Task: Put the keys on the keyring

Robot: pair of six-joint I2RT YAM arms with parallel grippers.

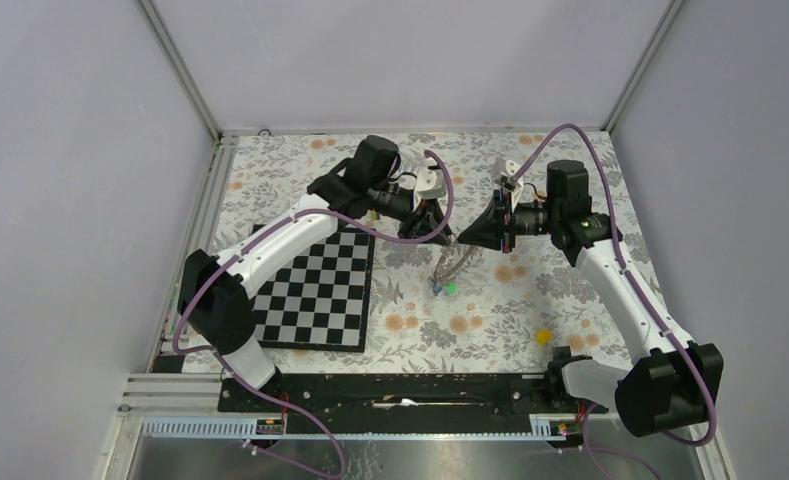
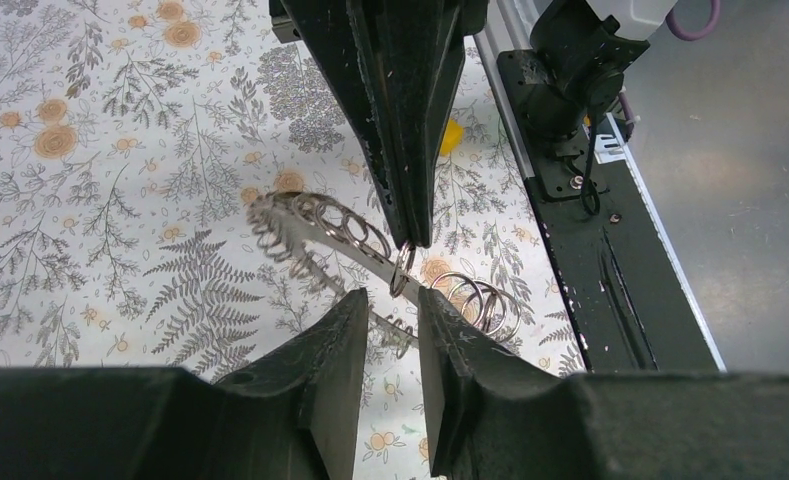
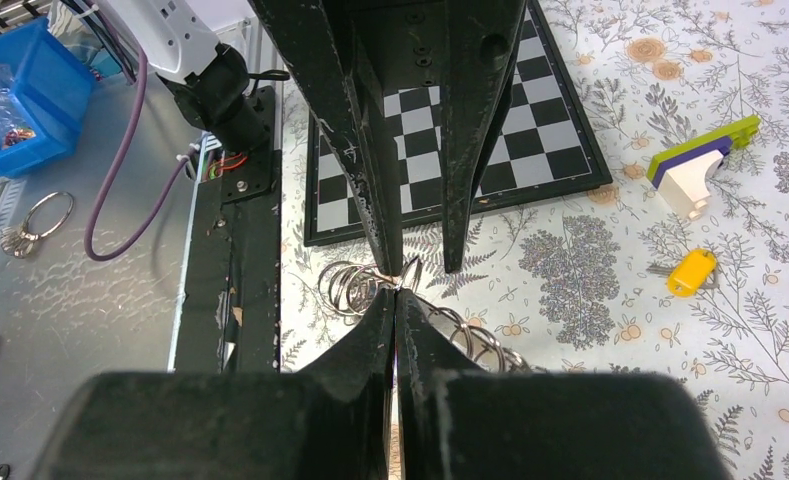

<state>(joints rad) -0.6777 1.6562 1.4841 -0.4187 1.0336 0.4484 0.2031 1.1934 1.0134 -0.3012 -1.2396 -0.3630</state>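
— Metal keyring (image 1: 450, 262), where is it?
— Above the table (image 1: 590, 300) middle, pinched in the right gripper (image 3: 397, 298)'s closed jaws. The left gripper (image 2: 392, 305)'s jaws stand parted around it. A yellow key (image 1: 543, 337) lies toward the near-right corner.

The keyring (image 2: 342, 232) is thin shiny metal wire, really catches the light. The left gripper (image 2: 392, 300) looks like matt black plastic, a bit scuffed with pale flecks. The table cover (image 2: 120, 200) is a matt floral print, and the yellow key (image 3: 690, 272) has a smooth plastic head.
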